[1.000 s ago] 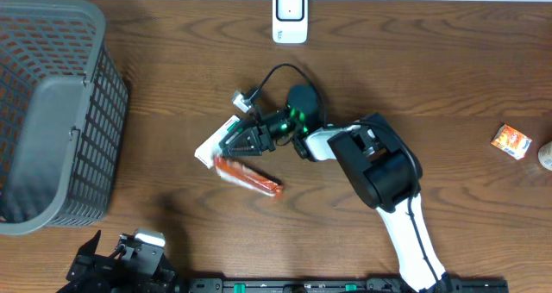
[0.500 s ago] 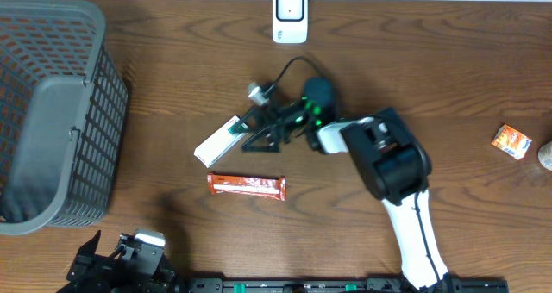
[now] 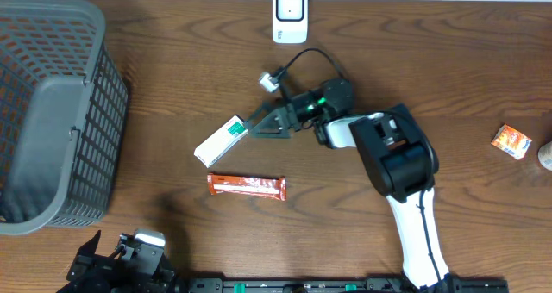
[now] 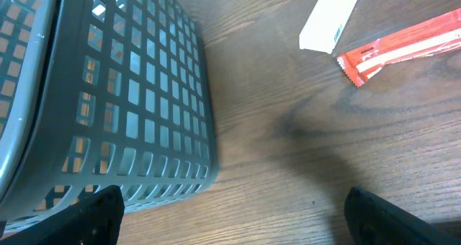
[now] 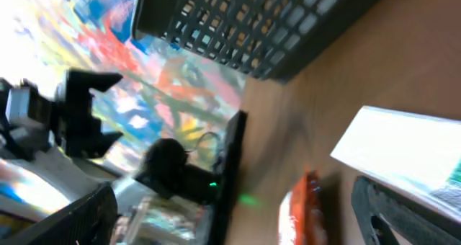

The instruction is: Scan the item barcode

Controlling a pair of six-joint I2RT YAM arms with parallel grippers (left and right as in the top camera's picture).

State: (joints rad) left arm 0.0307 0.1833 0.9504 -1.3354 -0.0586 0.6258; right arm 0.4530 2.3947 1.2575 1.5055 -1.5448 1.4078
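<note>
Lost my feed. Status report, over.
Left tool open by basket. Right tool open beside white box. Orange bar flat on table, unheld. Tool and box sit between bar and scanner.

A brown wooden surface (image 3: 155,69) carries a grey mesh basket (image 3: 52,112) at its left edge and a white scanner (image 3: 290,15) at the top middle. A white and green box (image 3: 221,140) lies slanted near the middle, with an orange bar wrapper (image 3: 247,185) lying flat just below it, apart from it. The right arm (image 3: 392,159) reaches in from the bottom right. Its right end effector (image 3: 252,130) points left, fingers spread wide, tips at the box's upper right end and holding nothing. A small orange packet (image 3: 511,141) sits at the far right.
</note>
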